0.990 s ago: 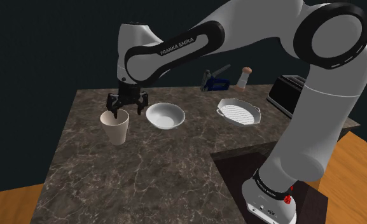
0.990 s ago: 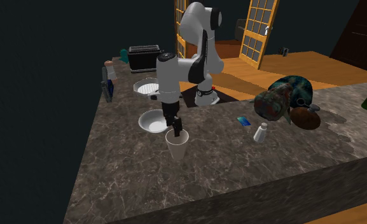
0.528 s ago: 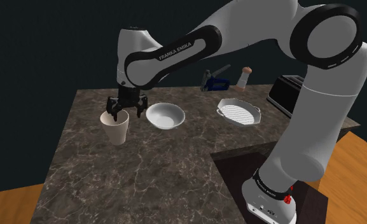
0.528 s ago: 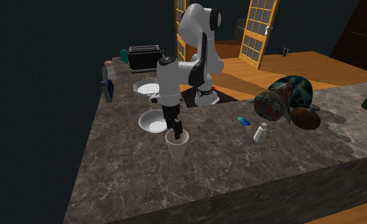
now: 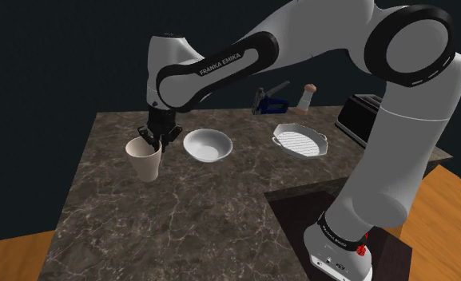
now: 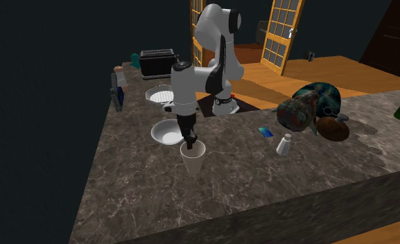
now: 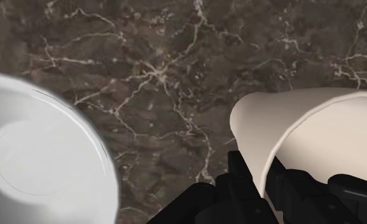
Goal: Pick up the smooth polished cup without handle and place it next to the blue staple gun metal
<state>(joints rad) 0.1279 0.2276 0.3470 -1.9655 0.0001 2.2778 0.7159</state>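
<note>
Gripper [image 5: 153, 141] clamped on bowl-side rim of cream cup [image 5: 144, 164] (one finger inside, one outside); cup upright on marble counter [image 5: 188, 219], beside white bowl [image 5: 207, 146]; blue staple gun [image 5: 268, 102] well apart

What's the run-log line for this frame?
phase: grasp | gripper: shut on cup rim | cup: upright on counter, beside bowl | staple gun: far counter edge, apart

Partly hidden: tool [image 7: 259, 183] tips, behind cup [image 7: 322, 133] wall; bowl [image 7: 35, 159] cropped.
</note>
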